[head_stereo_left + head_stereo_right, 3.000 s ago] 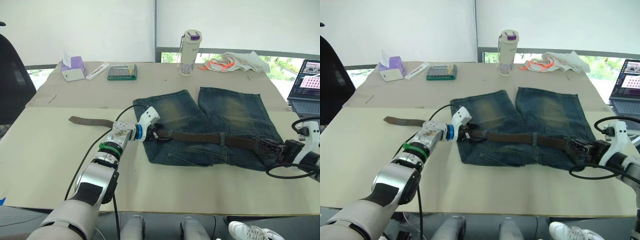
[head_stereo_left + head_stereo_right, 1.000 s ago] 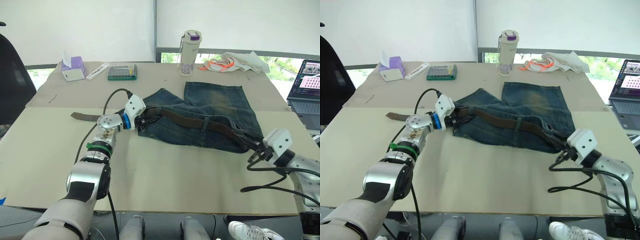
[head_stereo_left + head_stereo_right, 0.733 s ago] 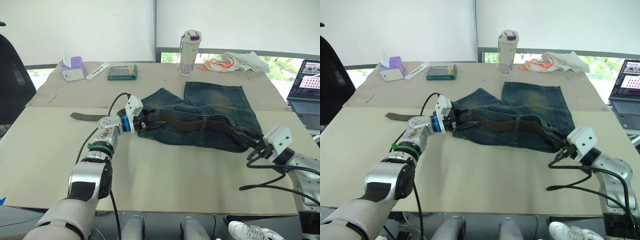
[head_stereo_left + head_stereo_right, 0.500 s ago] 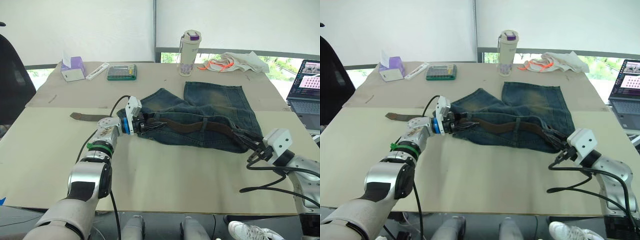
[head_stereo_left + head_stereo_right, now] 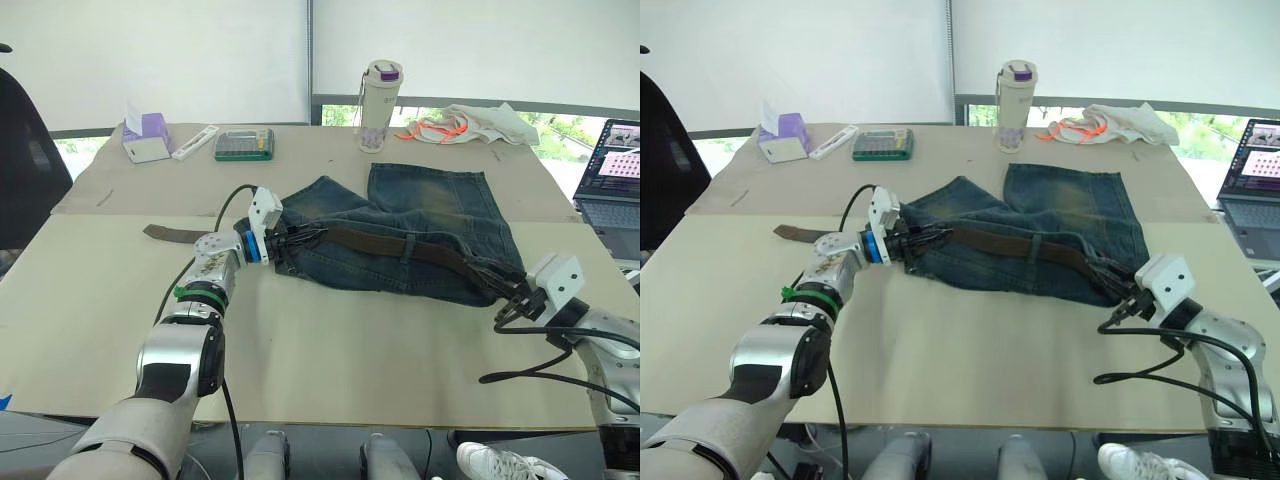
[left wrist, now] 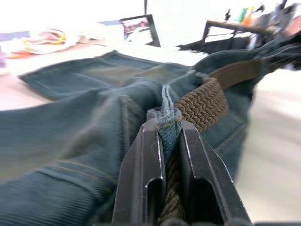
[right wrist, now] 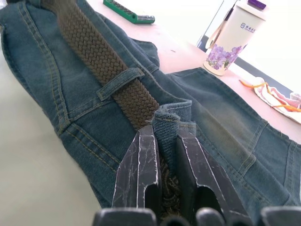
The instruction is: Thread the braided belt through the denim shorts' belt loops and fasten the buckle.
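Since three seconds ago we have dragged the shorts (image 5: 420, 235) askew, bunching one leg. From the head we see our left gripper (image 5: 290, 243) at the waistband's left end and our right gripper (image 5: 510, 298) at its right end, the belt (image 5: 400, 248) running between them, its loose tail (image 5: 172, 233) on the table (image 5: 330, 340). Our left wrist shows fingers (image 6: 141, 183) clamped on denim beside the belt (image 6: 202, 103). Our right wrist shows fingers (image 7: 138, 174) pinching waistband denim, the belt (image 7: 94, 56) passing under a loop (image 7: 120, 82).
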